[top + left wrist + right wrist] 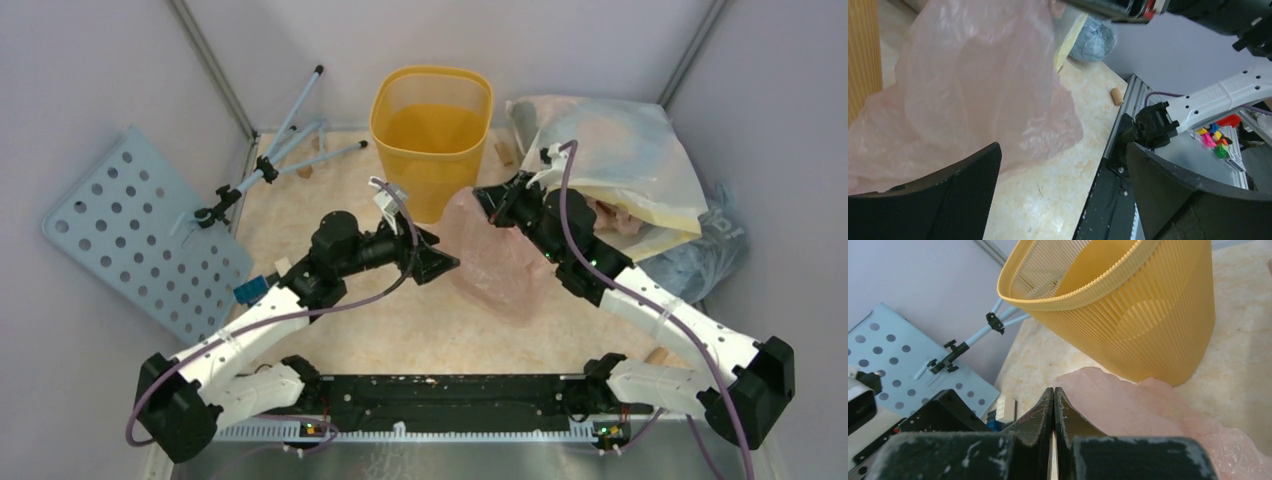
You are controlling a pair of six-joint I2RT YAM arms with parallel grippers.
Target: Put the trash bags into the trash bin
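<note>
The pale pink trash bag (497, 262) hangs in front of the yellow-orange trash bin (430, 178). Its upper end is pinched in my right gripper (479, 196) and its lower part rests on the table. In the right wrist view the jaws (1054, 390) are pressed together, with pink film (1128, 410) rising beside them and the ribbed bin (1148, 325) just beyond. My left gripper (445, 250) is open at the bag's left side, pointing at it. In the left wrist view its fingers (1063, 150) stand wide apart with nothing between them, and the bag (983, 85) is just ahead.
A large whitish-yellow sack (620, 160) and a grey-blue bag (712, 245) lie at the back right, behind the right arm. A pale blue perforated panel (140, 230) and a tripod with its legs spread lean at the left. A wooden peg (1118, 95) lies near the black front rail (450, 390).
</note>
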